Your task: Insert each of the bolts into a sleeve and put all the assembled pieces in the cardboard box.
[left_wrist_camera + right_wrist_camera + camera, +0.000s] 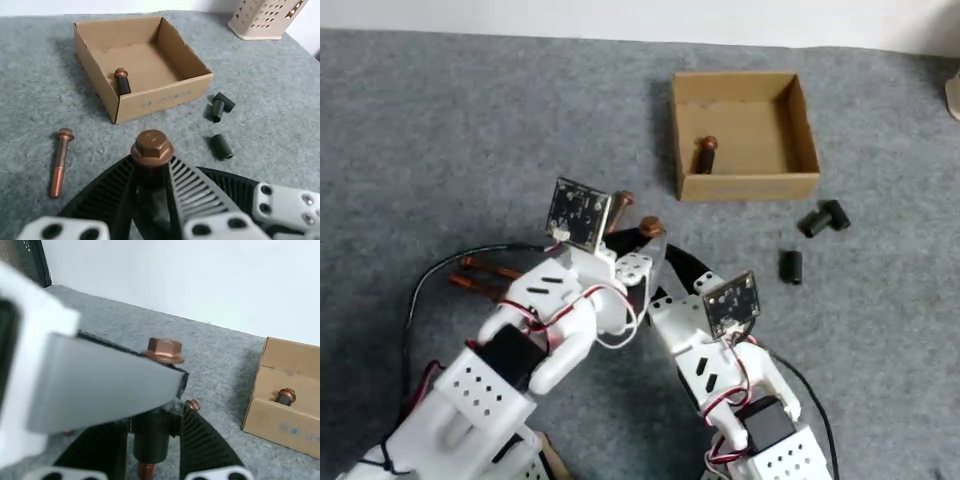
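Observation:
My left gripper [151, 167] is shut on a copper bolt [151, 146], head up; the high view puts it [650, 228] just in front of the cardboard box [745, 185]. My right gripper [150, 437] is shut on a black sleeve [150, 442] right under that bolt head [164, 350]. The bolt's threaded tip [146, 471] sticks out below the sleeve. One assembled bolt and sleeve [705, 155] lies inside the box [165, 100]. Three loose sleeves [823, 217] [791, 266] lie to the right of the box.
A loose bolt [59, 167] lies beside the left gripper, and its head [622, 203] shows by the left wrist camera. More bolts [485, 275] lie on the grey mat at the left. A white perforated holder [262, 17] stands well to the right of the box.

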